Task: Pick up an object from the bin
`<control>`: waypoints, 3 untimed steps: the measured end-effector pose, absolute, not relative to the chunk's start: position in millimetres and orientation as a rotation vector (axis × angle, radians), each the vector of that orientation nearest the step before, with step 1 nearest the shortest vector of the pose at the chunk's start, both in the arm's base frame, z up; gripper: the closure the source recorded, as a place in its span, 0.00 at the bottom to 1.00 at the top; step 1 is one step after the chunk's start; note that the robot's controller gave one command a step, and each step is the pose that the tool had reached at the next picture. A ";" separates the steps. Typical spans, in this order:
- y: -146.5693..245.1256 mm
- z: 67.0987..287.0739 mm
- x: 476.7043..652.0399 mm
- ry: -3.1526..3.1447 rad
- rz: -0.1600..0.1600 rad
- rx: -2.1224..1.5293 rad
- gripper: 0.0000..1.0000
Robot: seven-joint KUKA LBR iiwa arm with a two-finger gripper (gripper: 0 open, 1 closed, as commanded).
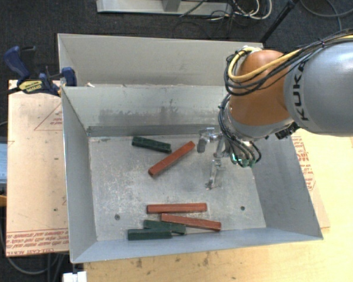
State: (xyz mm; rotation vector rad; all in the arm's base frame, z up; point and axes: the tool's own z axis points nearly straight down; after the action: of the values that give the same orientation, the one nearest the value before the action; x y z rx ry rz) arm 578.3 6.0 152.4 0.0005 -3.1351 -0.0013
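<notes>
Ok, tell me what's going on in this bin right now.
The robot arm reaches in from the right. Its gripper hangs over bare floor in the right half of the grey bin, and nothing can be seen in its grasp. Nearest to it, on its left, lie a tilted red-brown stick and a dark green stick. A small heap of red and green sticks lies by the front wall.

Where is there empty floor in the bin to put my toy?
Bare floor lies along the left wall, and in the middle between the tilted red-brown stick and the red and green sticks heaped by the near wall. That heap is crowded.
</notes>
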 end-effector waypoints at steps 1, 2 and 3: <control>53.2 69.4 526.8 -3.113 -0.003 0.387 0.00; 102.5 101.6 510.5 -3.114 -0.006 0.446 0.00; 94.4 104.3 507.8 -3.126 -0.002 0.309 0.00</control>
State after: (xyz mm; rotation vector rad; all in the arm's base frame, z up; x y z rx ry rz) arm 507.8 94.4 104.3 0.3090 -3.1263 -0.0023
